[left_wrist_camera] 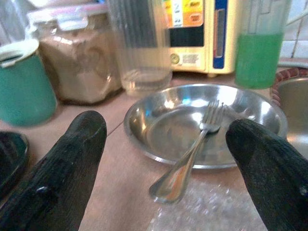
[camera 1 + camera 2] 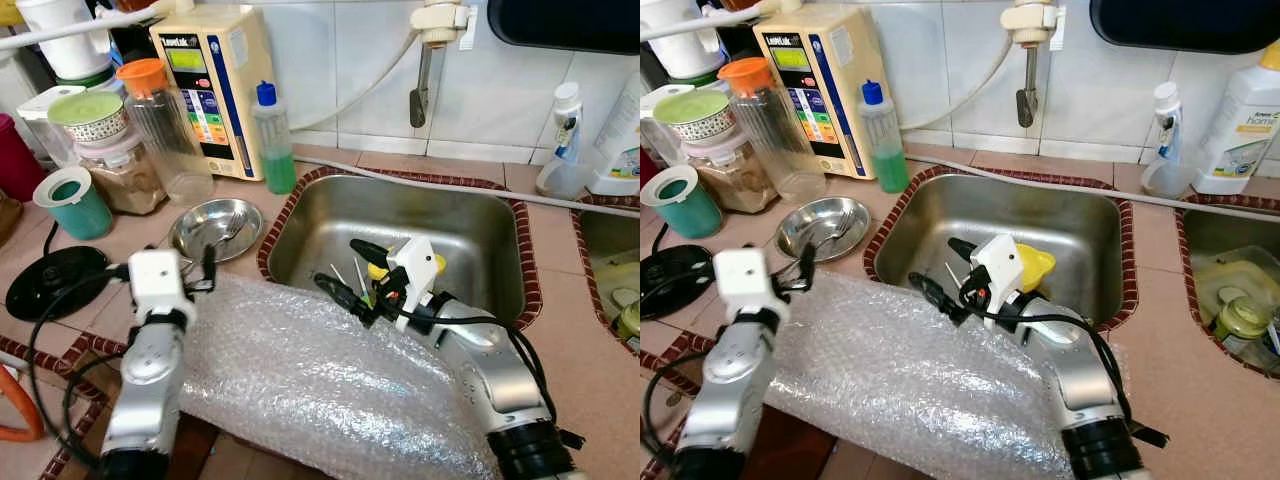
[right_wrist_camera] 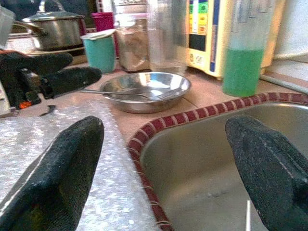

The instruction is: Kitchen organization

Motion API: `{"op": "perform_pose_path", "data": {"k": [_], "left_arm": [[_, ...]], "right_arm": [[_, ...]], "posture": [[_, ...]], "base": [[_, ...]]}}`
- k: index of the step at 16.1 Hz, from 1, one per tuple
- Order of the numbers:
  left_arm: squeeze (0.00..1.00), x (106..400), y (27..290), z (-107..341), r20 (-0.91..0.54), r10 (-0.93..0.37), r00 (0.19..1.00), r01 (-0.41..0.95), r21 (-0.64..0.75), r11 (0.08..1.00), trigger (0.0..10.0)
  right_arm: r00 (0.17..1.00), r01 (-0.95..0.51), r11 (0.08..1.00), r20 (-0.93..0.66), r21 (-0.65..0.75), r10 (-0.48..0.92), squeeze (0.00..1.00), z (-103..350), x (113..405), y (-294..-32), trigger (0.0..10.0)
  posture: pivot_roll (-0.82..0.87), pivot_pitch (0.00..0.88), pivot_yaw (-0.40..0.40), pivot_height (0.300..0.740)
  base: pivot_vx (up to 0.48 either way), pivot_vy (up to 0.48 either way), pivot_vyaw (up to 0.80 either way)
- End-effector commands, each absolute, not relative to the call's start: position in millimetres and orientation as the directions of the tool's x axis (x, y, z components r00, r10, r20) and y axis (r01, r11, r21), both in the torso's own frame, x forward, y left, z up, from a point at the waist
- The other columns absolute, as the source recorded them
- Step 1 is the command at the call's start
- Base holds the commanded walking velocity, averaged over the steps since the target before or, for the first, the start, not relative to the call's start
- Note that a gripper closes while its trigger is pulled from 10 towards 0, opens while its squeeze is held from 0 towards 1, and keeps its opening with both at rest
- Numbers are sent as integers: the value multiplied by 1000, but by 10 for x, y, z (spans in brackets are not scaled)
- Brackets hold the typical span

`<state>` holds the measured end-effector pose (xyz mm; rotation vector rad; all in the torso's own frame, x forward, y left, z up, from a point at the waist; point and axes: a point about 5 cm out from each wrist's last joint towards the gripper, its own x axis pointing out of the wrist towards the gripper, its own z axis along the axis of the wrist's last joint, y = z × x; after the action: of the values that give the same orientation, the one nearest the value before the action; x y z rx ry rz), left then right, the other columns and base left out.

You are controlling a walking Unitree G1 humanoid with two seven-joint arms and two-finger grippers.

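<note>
the fork [image 1: 192, 151] lies in the steel dish [image 1: 144, 139] at centre frame, tines inside, handle over the rim pointing at the left gripper [image 1: 168, 168], wide open, empty, clearly nearer. the right gripper [image 3: 168, 159], also open and empty, hangs over the sink [image 2: 480, 215].

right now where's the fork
The fork lies in the steel dish on the counter left of the sink, handle over the rim, before the left gripper.
</note>
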<state>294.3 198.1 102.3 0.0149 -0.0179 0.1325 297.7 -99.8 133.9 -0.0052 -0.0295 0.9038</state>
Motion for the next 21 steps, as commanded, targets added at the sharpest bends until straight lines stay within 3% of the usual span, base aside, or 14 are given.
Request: {"op": "perform_pose_path", "data": {"k": [1,5,9,15,16,17,18,21], "left_arm": [[0,2929,1989,1047,17,133,991,-133,-18,991,10000],[0,2947,1836,966,-52,72,996,-78,-114,990,10000],[0,3000,1775,956,-75,55,996,-66,-151,986,10000],[0,3037,1888,974,-75,84,994,-90,-88,992,10000],[0,3039,1904,940,-101,88,991,-98,-102,990,2941],[0,3043,1906,925,-107,86,991,-98,-119,988,1020],[0,3046,1901,924,-107,79,991,-92,-122,988,0],[0,3069,1864,923,-114,47,992,-64,-148,987,0]], "right_arm": [[591,-805,592,30,-26,806,0,1389,2947,-943,10000],[480,-877,480,0,2,877,0,1445,2808,-864,10000],[482,-876,482,-26,-11,876,0,1423,2785,-886,10000],[462,-887,462,-45,6,886,0,1419,2734,-889,10000],[460,-888,460,-46,5,887,0,1421,2737,-882,10000],[457,-889,458,-47,5,888,0,1422,2733,-877,10000],[448,-893,449,-47,14,893,0,1420,2725,-870,10000],[427,-903,428,-58,24,903,0,1414,2681,-876,10000]], "posture": [[107,0,103,740],[108,0,102,740],[90,0,108,740],[91,0,110,740],[93,0,110,740],[93,0,110,740],[93,0,110,740],[90,0,111,740]], "base": [[0,0,0],[0,0,0],[0,0,0],[0,0,0],[0,0,0],[0,0,0],[0,0,0],[0,0,0]]}}
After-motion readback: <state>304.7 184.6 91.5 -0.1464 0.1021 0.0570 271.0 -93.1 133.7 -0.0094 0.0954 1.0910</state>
